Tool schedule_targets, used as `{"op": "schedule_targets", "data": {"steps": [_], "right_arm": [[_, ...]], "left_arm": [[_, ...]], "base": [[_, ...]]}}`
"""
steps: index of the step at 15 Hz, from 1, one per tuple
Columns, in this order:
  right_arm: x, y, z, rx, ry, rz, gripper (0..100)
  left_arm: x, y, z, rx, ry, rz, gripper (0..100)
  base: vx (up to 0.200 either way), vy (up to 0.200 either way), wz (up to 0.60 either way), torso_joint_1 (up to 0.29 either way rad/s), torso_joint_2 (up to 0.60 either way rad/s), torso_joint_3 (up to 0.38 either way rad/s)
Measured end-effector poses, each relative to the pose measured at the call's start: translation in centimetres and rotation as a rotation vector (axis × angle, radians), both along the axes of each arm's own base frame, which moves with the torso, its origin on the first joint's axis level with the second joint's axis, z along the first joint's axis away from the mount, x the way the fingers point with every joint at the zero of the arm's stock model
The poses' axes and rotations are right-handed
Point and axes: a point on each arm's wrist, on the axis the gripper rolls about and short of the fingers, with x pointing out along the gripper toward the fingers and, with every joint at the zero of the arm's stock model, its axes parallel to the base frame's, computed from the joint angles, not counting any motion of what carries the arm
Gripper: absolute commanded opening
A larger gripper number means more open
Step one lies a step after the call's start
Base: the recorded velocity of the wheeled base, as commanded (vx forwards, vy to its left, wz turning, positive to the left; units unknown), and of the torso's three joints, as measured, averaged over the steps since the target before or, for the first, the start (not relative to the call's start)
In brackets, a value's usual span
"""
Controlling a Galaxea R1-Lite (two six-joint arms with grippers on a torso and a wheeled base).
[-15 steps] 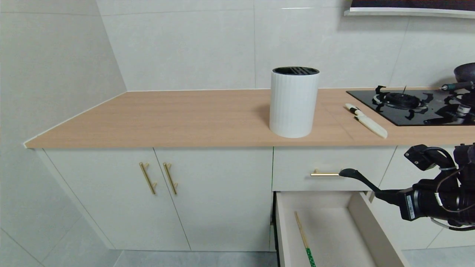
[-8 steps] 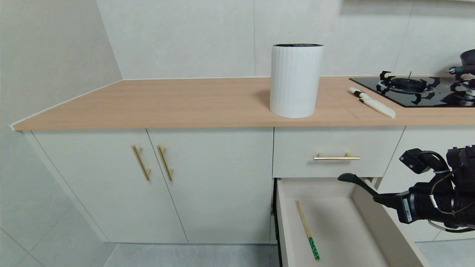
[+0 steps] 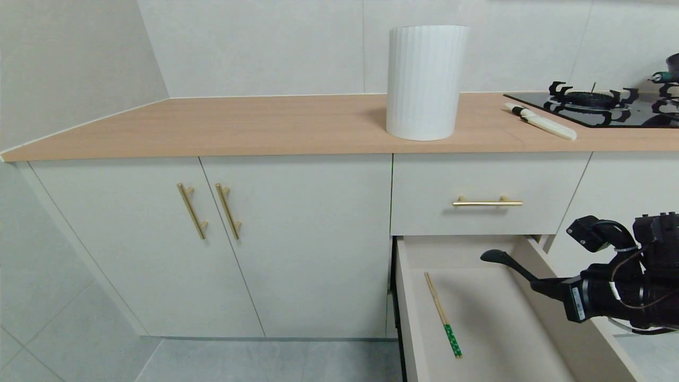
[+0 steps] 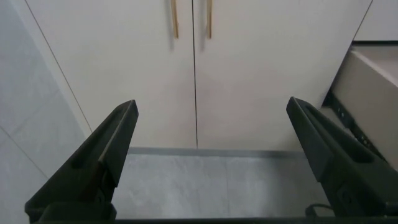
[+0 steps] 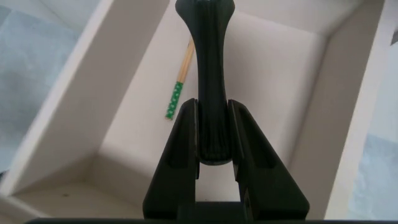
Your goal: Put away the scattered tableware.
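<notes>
My right gripper [image 3: 553, 287] is shut on a black utensil [image 3: 506, 263] by one end, and the other end sticks out over the open lower drawer [image 3: 406, 297]. In the right wrist view the black utensil [image 5: 208, 74] runs up from between the fingers [image 5: 181, 134], above the drawer's floor. A pair of chopsticks [image 3: 443, 321] with green ends lies in the drawer, also seen as chopsticks [image 5: 179, 87] beside the utensil. A cream knife [image 3: 541, 121] lies on the counter. My left gripper [image 4: 211, 112] is open and faces the cabinet doors.
A tall white ribbed holder [image 3: 426, 82] stands on the wooden counter [image 3: 238, 124]. A black gas hob [image 3: 599, 103] is at the right. The upper drawer with its gold handle [image 3: 487, 202] is closed. Two cabinet doors [image 3: 212, 244] are at the left, above a grey floor.
The whole head view has shifted as the camera sank. The right gripper with the black utensil has come lower, still over the open drawer.
</notes>
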Motion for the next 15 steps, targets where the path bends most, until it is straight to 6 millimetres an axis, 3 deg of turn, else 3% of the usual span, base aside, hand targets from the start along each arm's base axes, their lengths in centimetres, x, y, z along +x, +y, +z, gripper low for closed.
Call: {"op": "schedule_targets", "data": {"steps": [7,10,15], "right_arm": [[0.4,0.0,-1.0,-0.007,0.030,0.003,0],[1.5,0.2,-2.1,-0.006,0.055,-0.011,0],[4.3,1.1,-5.8,0.030,0.184,-0.099,0]], "left_arm": [[0.0,0.0,0.0,0.000,0.000,0.000,100],[0.0,0.0,0.0,0.000,0.000,0.000,100],[0.0,0.0,0.0,0.000,0.000,0.000,100]], "base": [[0.000,0.000,0.00,0.000,0.00,0.000],[0.000,0.000,0.00,0.000,0.00,0.000],[0.000,0.000,0.00,0.000,0.00,0.000]]}}
